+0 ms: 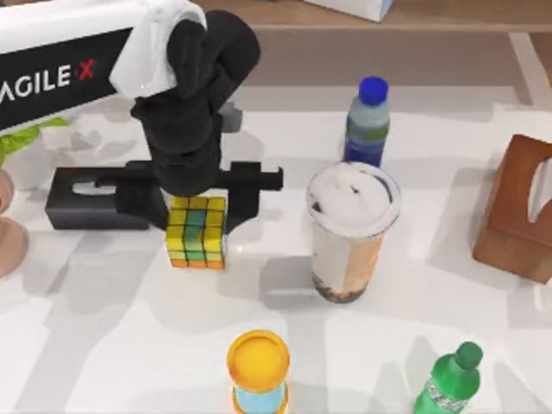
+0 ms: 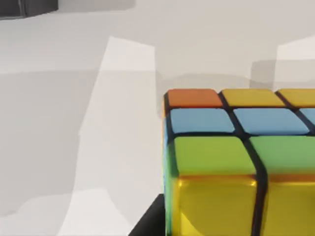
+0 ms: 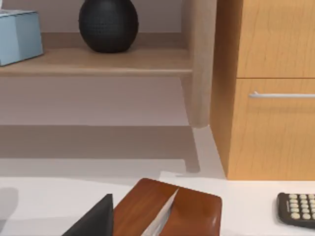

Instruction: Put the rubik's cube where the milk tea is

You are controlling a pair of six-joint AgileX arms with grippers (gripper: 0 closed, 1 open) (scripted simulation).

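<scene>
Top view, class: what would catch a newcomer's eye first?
The left gripper comes straight down onto the rubik's cube, left of centre. Right of it stands the tall milk tea with its white foamy lid. A yellow-lidded cup sits at the near edge.

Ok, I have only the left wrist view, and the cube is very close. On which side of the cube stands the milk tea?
Observer: In the top view, the milk tea stands right of the rubik's cube, apart from it.
Operator: Where is my left gripper?
Observer: The left gripper is directly over the cube, covering its back edge.
Operator: Anything behind the tea?
Observer: A blue-capped bottle.
</scene>
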